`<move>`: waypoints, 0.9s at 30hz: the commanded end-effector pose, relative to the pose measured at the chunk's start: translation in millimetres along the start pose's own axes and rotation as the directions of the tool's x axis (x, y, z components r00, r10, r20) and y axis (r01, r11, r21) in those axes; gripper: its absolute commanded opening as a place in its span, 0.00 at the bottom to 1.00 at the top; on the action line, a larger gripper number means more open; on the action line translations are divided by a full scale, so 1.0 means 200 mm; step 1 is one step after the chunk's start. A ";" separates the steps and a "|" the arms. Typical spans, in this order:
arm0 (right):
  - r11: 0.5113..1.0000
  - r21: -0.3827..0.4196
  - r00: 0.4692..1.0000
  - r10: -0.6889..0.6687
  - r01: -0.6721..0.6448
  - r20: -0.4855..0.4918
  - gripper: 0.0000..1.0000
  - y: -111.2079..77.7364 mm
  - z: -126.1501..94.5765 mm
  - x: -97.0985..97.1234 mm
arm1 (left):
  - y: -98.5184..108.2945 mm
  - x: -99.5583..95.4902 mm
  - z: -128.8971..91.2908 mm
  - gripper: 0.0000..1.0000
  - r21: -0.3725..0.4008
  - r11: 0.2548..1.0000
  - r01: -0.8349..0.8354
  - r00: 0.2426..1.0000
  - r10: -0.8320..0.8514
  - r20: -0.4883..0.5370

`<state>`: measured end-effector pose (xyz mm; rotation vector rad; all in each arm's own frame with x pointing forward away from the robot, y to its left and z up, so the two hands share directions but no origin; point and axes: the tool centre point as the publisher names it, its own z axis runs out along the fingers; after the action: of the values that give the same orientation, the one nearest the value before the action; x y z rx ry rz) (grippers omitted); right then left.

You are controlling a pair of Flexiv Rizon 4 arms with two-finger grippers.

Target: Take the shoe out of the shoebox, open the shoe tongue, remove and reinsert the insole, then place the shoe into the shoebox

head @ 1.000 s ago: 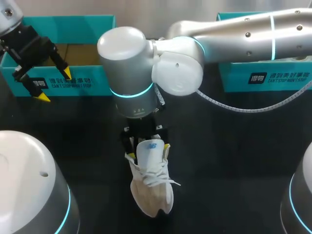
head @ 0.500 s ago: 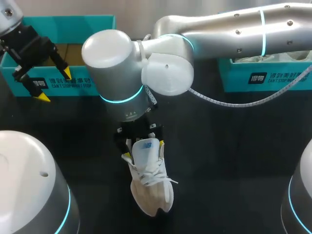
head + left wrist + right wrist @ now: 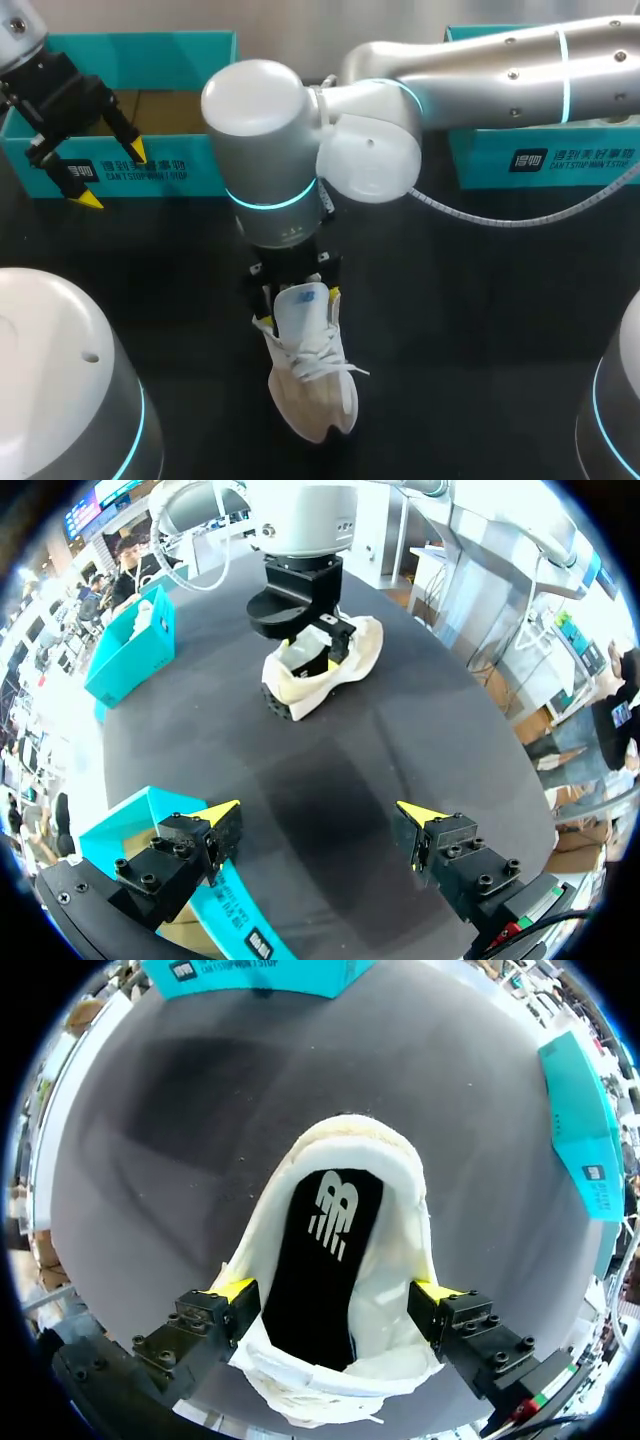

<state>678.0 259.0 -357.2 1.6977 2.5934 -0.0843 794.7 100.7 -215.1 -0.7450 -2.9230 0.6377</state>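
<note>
Table; right fingers apparently against shoe

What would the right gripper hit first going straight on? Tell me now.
The shoe: the right gripper points into its opening, so likely the insole first, though depth is unclear.

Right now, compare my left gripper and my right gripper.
The left gripper hangs open and empty; the right gripper is also open, with its fingers at the shoe's opening. The left gripper is over the front wall of the left shoebox; the right gripper is low over the middle of the table. Both have yellow tips.
</note>
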 end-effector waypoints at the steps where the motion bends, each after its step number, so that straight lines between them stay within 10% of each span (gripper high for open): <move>1: 0.999 0.004 0.999 -0.042 0.042 0.017 1.00 0.03 0.00 0.02 | 0.00 0.00 0.00 1.00 -0.002 1.000 0.000 1.000 0.000 0.000; 27: 0.998 0.061 0.999 -0.008 0.006 0.042 1.00 -0.09 -0.08 0.03 | 0.00 0.00 0.00 1.00 -0.002 1.000 0.000 1.000 0.000 0.000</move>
<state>661.1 258.7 -341.2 1.6861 2.5950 -0.2036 794.7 100.6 -215.1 -0.7451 -2.9230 0.6377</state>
